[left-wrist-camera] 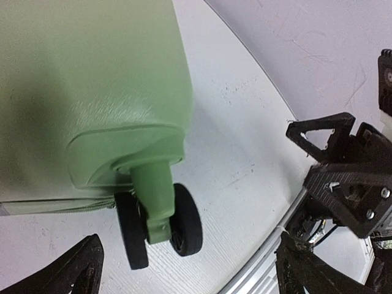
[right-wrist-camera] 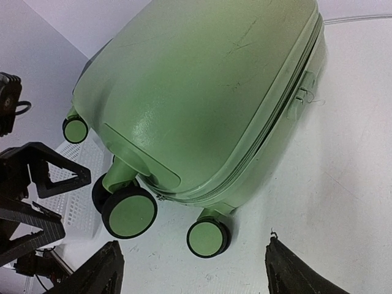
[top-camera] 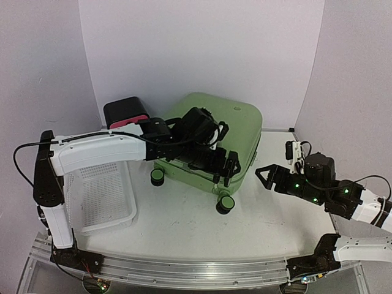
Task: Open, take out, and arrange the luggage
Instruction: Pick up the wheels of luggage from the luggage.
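Top view looks down; both wrist views closely share luggage (right-wrist-camera: 202, 92).

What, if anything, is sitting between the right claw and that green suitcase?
Nothing visible. Only bare table lies between the right gripper and the side of the luggage. The left gripper, open, hangs over the luggage's near wheel corner, not in that gap.
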You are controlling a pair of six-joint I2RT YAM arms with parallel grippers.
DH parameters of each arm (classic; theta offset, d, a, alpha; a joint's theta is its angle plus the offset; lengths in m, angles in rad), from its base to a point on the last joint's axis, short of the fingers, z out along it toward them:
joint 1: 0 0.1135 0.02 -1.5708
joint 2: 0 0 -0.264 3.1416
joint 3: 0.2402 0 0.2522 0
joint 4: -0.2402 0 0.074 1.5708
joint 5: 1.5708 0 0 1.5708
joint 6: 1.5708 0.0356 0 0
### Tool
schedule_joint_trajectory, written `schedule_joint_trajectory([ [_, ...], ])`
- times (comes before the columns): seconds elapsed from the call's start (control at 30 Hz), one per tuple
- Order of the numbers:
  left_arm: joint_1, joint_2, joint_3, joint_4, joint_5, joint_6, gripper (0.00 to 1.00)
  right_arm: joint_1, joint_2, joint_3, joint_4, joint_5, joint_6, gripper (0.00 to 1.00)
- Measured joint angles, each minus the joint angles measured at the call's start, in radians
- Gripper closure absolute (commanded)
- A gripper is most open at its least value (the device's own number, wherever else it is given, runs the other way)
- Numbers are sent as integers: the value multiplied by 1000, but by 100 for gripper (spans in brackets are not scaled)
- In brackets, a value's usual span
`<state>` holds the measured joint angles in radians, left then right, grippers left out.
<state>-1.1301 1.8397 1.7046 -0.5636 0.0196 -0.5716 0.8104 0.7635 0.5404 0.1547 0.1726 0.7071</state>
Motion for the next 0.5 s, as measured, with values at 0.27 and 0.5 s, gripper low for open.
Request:
schedule_joint_trajectory([
  [0.27,-43,133,197,-147,-128,14,1,0,-7,0,-2,8,5,15],
  [0.5,-58,200,245,-266,-226,0,5,0,-98,-10,-29,83,35,14],
])
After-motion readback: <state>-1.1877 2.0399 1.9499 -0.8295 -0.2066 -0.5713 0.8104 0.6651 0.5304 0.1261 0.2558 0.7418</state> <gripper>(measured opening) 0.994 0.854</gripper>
